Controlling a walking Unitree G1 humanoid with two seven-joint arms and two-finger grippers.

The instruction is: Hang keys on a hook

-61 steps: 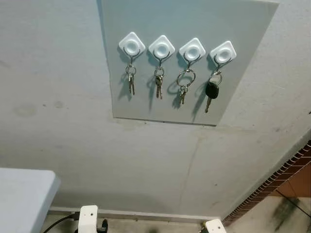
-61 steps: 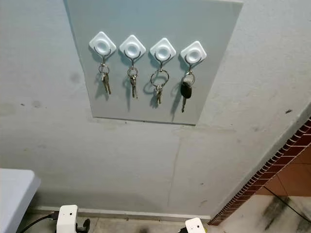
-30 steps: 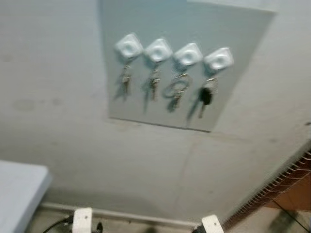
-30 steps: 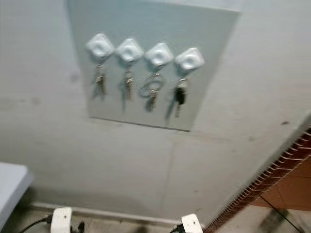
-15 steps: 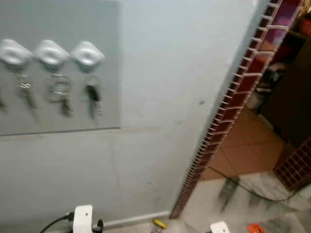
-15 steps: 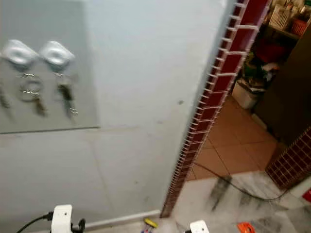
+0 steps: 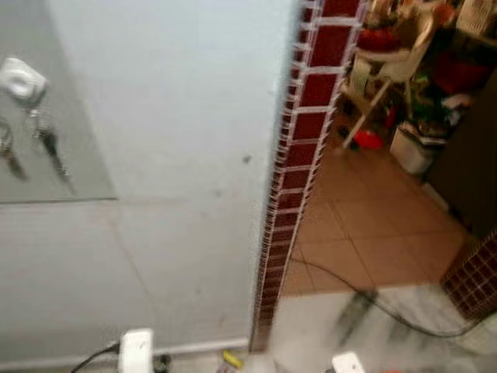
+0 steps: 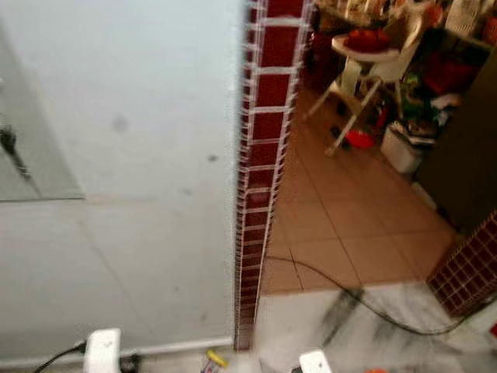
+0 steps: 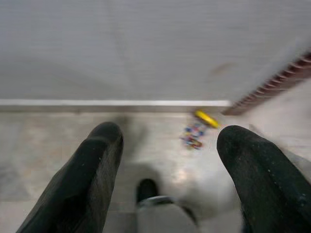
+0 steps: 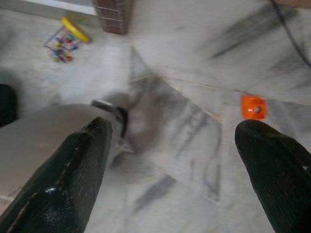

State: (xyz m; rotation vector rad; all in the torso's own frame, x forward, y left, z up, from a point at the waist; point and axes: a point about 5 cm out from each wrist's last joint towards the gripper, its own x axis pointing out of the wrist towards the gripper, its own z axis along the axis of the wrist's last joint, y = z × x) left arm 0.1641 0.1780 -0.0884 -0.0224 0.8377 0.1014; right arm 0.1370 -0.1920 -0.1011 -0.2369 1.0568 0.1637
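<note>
On the grey wall panel (image 7: 78,155) at the far left hangs a white square hook (image 7: 21,78) with a black-headed key (image 7: 48,144) on it. Part of another key ring (image 7: 5,144) shows at the picture's edge. Both arms hang low, away from the panel. The left gripper (image 9: 170,141) is open above the floor near the skirting board, with nothing between its fingers. The right gripper (image 10: 177,128) is also open and holds nothing, over the marbled floor.
A dark red tiled wall edge (image 7: 299,155) ends the wall; past it lies a brown tiled floor with a black cable (image 7: 388,311), a white high chair (image 7: 388,70) and clutter. A yellow piece (image 9: 206,118) and an orange object (image 10: 253,107) lie on the floor.
The camera has swung right: the panel with its hooks slid to the left edge and the room beyond the red tiled edge came into view. The keys hang as before.
</note>
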